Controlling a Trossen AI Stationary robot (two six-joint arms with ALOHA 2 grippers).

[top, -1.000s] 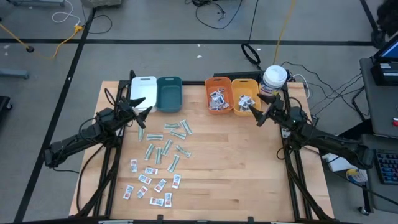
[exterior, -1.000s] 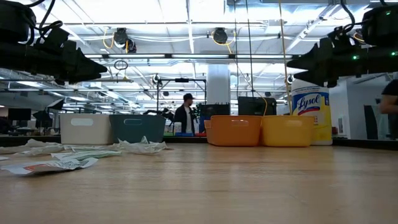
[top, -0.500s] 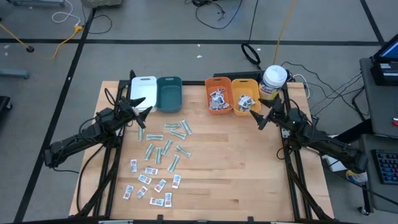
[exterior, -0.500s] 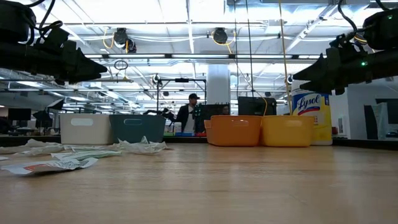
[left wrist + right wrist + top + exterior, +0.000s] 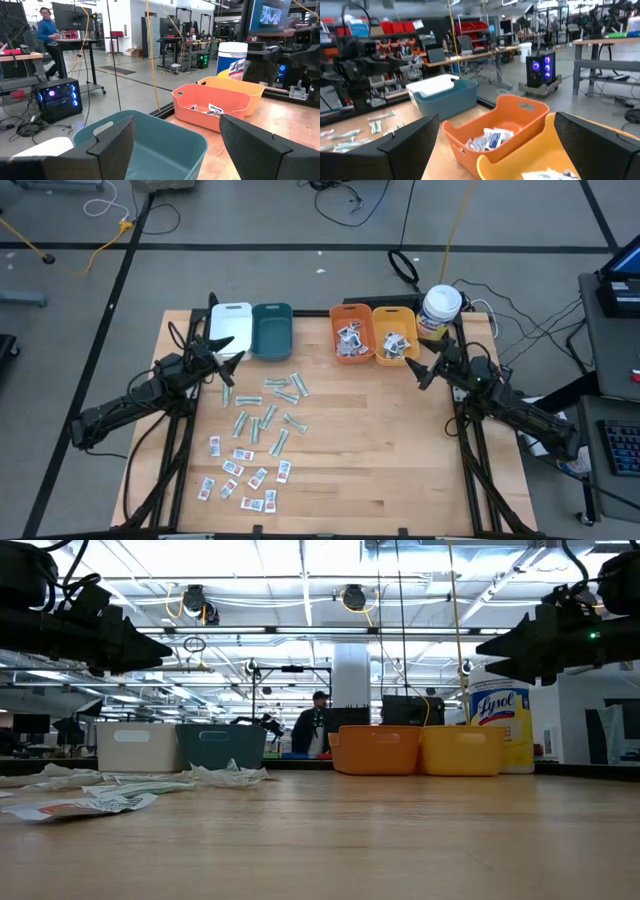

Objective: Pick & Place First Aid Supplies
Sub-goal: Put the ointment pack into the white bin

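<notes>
The first aid supplies lie loose on the wooden table: pale-green strips (image 5: 268, 408) in the middle left and small white packets with red print (image 5: 242, 476) nearer the front edge. More white packets (image 5: 350, 340) lie in the orange bin (image 5: 350, 314) and in the yellow bin (image 5: 381, 324). My left gripper (image 5: 228, 360) hovers open above the table beside the teal bin (image 5: 272, 330), pointing level. My right gripper (image 5: 420, 370) hovers open just right of the yellow bin, also level. Nothing is between either pair of fingers (image 5: 112, 145) (image 5: 410, 142).
A white bin (image 5: 230, 323) stands left of the teal one at the far edge. A white canister with a yellow label (image 5: 440, 308) stands at the far right corner. Bare wood (image 5: 380, 450) spreads over the table's right and near parts. A person (image 5: 318, 730) stands far behind the table.
My right gripper has drawn back a little toward the table's right edge and sunk slightly, tipping to level, and stays open. My left arm and the packets have kept still.
</notes>
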